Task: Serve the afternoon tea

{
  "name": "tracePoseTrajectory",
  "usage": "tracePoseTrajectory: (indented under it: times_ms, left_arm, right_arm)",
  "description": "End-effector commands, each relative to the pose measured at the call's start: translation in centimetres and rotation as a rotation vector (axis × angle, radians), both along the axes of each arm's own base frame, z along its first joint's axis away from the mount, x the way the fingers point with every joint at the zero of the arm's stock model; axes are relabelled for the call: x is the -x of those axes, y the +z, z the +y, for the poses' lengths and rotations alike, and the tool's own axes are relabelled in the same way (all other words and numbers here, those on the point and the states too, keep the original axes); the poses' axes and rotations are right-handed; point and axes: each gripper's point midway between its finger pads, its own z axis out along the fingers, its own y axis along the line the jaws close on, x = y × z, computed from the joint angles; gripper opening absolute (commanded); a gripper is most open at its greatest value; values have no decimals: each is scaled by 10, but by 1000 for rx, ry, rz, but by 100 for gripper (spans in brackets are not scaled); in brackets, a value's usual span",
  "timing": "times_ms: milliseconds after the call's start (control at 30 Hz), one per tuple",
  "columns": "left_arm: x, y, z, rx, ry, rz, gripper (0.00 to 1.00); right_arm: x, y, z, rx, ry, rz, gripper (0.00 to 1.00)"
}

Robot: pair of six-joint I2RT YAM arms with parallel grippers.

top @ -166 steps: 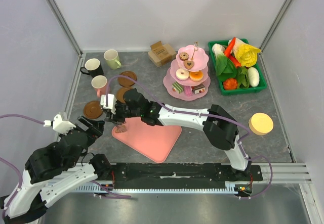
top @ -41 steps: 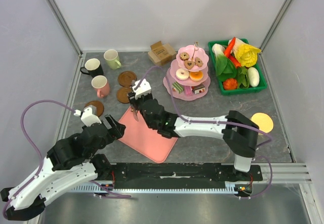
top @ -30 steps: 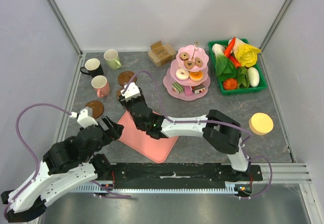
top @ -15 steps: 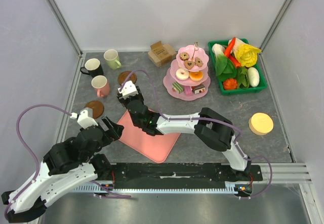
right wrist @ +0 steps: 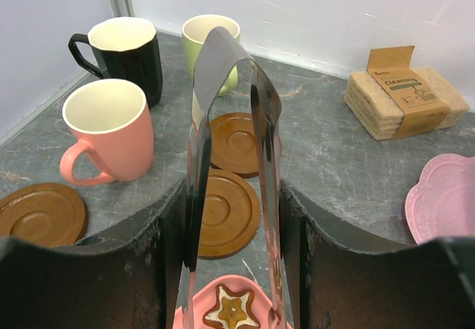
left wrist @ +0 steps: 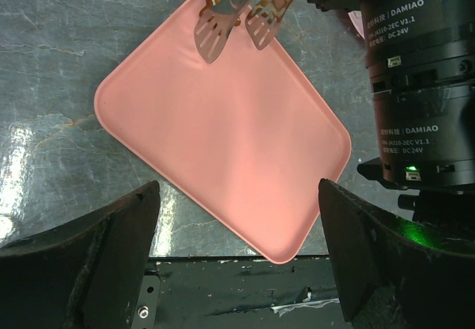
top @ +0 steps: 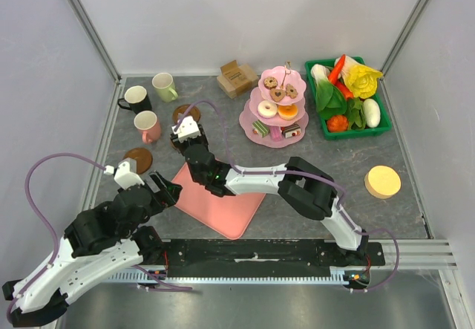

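My right gripper [top: 190, 148] is shut on metal tongs [right wrist: 230, 84]. The tong tips [left wrist: 236, 32] hover apart over the far corner of the flat pink tray [left wrist: 223, 136]. A star cookie [right wrist: 231, 310] lies on that corner, between the tips. My left gripper [left wrist: 237, 188] is open and empty above the tray's near edge. The black mug [top: 136, 97], pale green mug [top: 164, 86] and pink mug [top: 146, 125] stand at the back left. Brown coasters [top: 138, 159] [right wrist: 223, 210] [right wrist: 239, 142] lie beside them. More pastries sit on the pink tiered stand [top: 273, 110].
A green basket [top: 330, 131] of toy vegetables stands at the back right. A cardboard-wrapped pack [top: 236, 78] lies behind the stand. A yellow round block [top: 382, 181] sits at the right. My right arm stretches across the tray [top: 223, 203].
My right gripper has drifted left and back with the tongs, from the tray's far edge towards the coasters. My left arm has barely moved over the last second.
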Motion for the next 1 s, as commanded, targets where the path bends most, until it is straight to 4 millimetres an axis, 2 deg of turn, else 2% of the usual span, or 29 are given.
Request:
tracePoseTrajectory:
  times_ms: [0,200,533,967]
  left_arm:
    - [-4,7,-2,29,6,-29,93]
    - [-3,8,-1,33,9,-35,93]
    - [-1,20,8,93,36,-88,93]
    - [-2,22,10,87,43,-91,93]
  right_arm:
    - [-7,9,4,-52,-40,-31,55]
    - [-17,12,2,-98,-70,-45,54]
    - [-22,15,-3,-168,-91,-94,53]
    - [-24,14,-5,-151,-100,-129,49]
